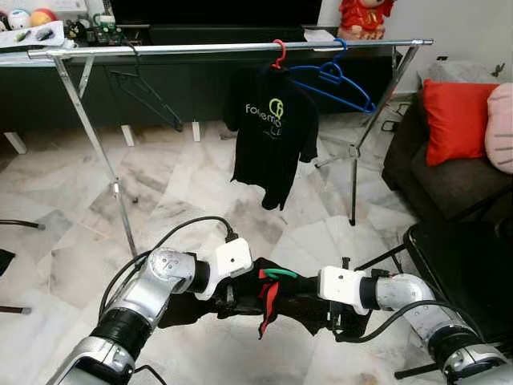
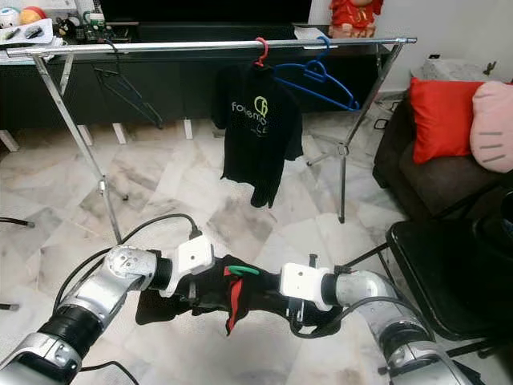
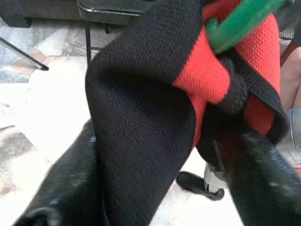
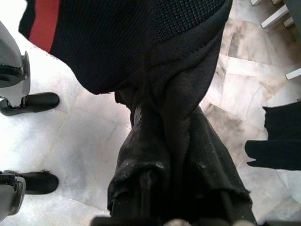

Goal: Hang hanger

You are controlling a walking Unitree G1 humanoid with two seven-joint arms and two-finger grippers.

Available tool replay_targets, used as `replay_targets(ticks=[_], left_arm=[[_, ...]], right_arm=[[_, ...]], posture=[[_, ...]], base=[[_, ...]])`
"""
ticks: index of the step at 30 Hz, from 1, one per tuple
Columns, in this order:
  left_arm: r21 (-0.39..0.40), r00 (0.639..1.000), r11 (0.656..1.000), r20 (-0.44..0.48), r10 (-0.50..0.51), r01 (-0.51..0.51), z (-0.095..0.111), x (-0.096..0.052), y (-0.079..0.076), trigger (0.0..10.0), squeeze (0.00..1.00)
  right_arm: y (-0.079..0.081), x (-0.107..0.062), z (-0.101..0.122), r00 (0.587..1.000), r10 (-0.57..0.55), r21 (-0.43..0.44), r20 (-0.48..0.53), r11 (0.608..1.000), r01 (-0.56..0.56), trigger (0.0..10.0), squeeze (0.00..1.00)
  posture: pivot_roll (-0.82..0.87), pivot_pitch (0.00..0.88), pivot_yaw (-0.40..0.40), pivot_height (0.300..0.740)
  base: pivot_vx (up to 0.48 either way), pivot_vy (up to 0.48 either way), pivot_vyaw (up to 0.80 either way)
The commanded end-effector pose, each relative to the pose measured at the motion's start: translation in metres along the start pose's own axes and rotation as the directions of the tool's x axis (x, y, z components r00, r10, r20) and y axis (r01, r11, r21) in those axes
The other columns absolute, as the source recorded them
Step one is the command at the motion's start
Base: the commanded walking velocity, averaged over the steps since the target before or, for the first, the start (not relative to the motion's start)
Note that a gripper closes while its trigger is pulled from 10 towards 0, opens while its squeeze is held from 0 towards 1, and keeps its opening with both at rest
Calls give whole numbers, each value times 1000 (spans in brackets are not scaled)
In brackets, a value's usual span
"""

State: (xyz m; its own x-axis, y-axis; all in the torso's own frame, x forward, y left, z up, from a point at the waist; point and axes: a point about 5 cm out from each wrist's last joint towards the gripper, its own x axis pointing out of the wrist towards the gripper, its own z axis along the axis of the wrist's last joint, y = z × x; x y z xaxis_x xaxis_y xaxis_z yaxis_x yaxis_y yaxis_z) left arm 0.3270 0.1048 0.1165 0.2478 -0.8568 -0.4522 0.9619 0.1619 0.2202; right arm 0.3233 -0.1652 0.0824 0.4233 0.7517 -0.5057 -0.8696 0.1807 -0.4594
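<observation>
A black garment (image 1: 290, 303) with red trim hangs bunched between my two grippers, low over the marble floor. A green hanger (image 1: 280, 273) pokes out of its collar and appears close up in the left wrist view as the green hanger (image 3: 240, 21). My left gripper (image 1: 239, 293) is open around the garment's left side, with cloth between its fingers (image 3: 61, 188). My right gripper (image 1: 319, 303) is shut on the right side, where fabric (image 4: 169, 117) wraps its fingers. Ahead runs the silver rail (image 1: 200, 49) of a clothes rack.
On the rail hang a black T-shirt (image 1: 268, 132) on a red hanger (image 1: 278, 53), a bare blue hanger (image 1: 337, 80) and a black hanger (image 1: 140, 88). Rack legs (image 1: 96, 144) stand left and right. A dark sofa with a red cushion (image 1: 457, 120) and a black chair (image 1: 473, 281) are on the right.
</observation>
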Motion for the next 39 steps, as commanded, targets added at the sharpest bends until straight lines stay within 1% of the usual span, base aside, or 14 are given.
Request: replay_targets(ticks=[1,11,21,24,29,36,39], left_arm=[[21,1000,1000,-3,-11,11,4,3,1,39,0],[7,1000,1000,25,-8,8,5,7,0,0,0],[0,999,1000,33,-7,7,5,7,0,0,0],[-19,999,1000,52,-4,5,4,7,-1,0,0],[-23,998,1000,63,-4,6,4,6,-2,0,0],[-30,997,1000,83,0,2,6,5,-2,0,0],[-34,996,999,90,-3,6,6,5,-3,0,0]], right_arm=[[-6,-1,6,999,-24,-13,36,1000,24,0,0],[-7,-1,7,998,-29,-3,47,1000,29,0,0],[-8,-2,6,998,-43,17,55,999,42,0,0],[-8,-2,6,997,-54,29,59,998,52,0,0],[-9,-3,6,996,-60,43,64,997,57,0,0],[-10,-3,4,993,-85,103,78,992,77,0,0],[-9,-3,4,993,-85,112,80,991,76,0,0]], posture=[[20,120,-95,740],[18,134,-95,740],[16,145,-95,740],[16,148,-96,740],[18,153,-97,740],[22,158,-97,740],[23,159,-97,740]], base=[[0,0,0],[0,0,0],[0,0,0],[0,0,0],[0,0,0],[0,0,0],[0,0,0]])
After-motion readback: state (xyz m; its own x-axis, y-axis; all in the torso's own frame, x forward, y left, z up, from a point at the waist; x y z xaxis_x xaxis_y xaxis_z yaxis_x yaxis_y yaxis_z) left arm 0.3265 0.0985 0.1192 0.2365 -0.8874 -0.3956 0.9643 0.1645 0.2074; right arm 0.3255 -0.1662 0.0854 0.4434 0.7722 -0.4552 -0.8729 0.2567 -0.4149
